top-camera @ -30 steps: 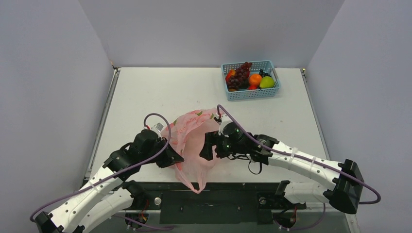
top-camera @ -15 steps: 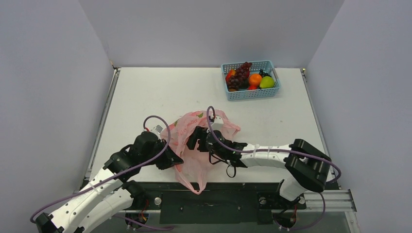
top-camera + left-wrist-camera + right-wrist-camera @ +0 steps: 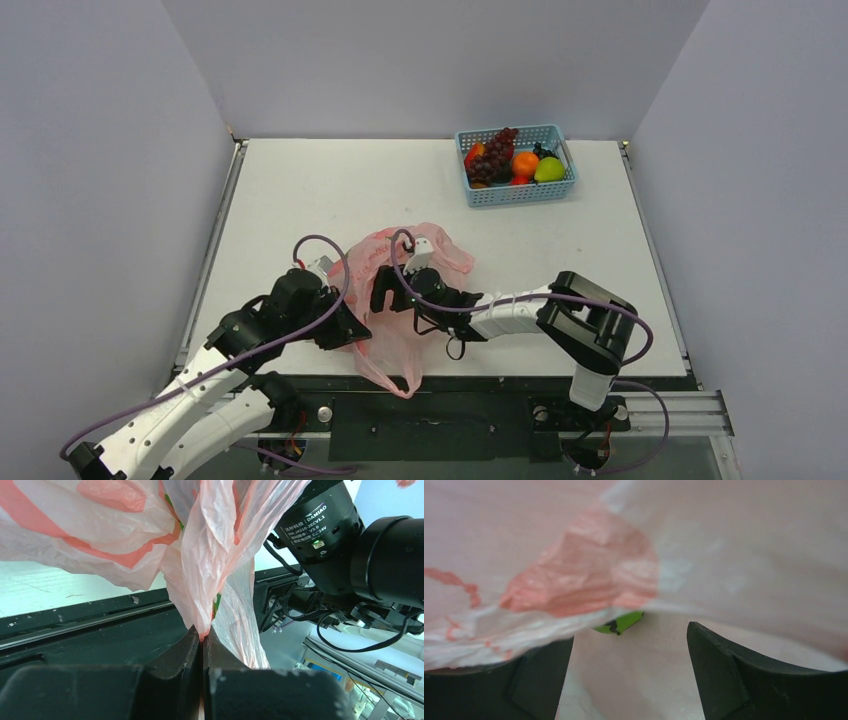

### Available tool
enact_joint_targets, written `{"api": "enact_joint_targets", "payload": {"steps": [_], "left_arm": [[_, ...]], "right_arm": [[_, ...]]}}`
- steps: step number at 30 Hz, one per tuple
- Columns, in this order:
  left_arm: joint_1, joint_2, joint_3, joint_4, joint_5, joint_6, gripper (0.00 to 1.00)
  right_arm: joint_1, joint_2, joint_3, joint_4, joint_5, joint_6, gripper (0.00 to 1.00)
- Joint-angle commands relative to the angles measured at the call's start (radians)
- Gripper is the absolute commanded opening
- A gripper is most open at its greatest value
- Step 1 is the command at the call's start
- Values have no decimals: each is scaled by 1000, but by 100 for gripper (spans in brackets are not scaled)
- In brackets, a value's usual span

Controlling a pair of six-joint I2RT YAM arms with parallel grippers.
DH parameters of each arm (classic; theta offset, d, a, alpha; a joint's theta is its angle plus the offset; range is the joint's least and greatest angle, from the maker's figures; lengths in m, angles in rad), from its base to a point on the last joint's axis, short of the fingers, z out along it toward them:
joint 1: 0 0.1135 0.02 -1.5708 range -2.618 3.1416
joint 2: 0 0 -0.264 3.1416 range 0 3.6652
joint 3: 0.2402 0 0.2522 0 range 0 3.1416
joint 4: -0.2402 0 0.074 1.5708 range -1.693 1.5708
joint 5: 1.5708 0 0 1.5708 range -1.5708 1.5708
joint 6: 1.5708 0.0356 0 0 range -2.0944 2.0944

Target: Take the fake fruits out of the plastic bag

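Left wrist view: the left gripper [image 3: 202,639] pinches a fold of the pink plastic bag [image 3: 210,555], fingers closed tight. Under the film, the right gripper [image 3: 629,652] spreads its fingers wide, with a green fruit [image 3: 620,622] just ahead.

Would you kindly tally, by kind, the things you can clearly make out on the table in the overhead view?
Pink plastic bag: 1
Light blue mesh basket: 1
Dark red grape bunch: 1
Round orange fruit: 1
Yellow-green fruit: 1
Total: 5; the basket's other fruits are too small to count.
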Motion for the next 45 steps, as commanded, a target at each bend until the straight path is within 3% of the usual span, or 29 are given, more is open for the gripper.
{"api": "enact_joint_targets", "payload": {"steps": [1,10,15,20,32,36,45], "left_arm": [[3,2,55,-24,-9,47,0],[3,60,93,52,2,29,0],[1,183,240,121,22,30,0],[-40,304,402,74,-3,74,0],[-44,-52,-7,25,-39,-118,0],[-44,-124,-28,2,-64,-143,0],[-45,-67,-20,39,-52,-119,0]], "right_arm": [[9,18,57,102,-46,-109,80],[-25,-6,40,85,-82,-150,81],[-62,-13,12,123,-88,-107,82],[-97,-5,6,151,-132,-91,83],[-133,3,1,148,-175,-124,84],[-136,20,14,121,-138,-171,84],[-116,44,51,84,-188,-275,85]]}}
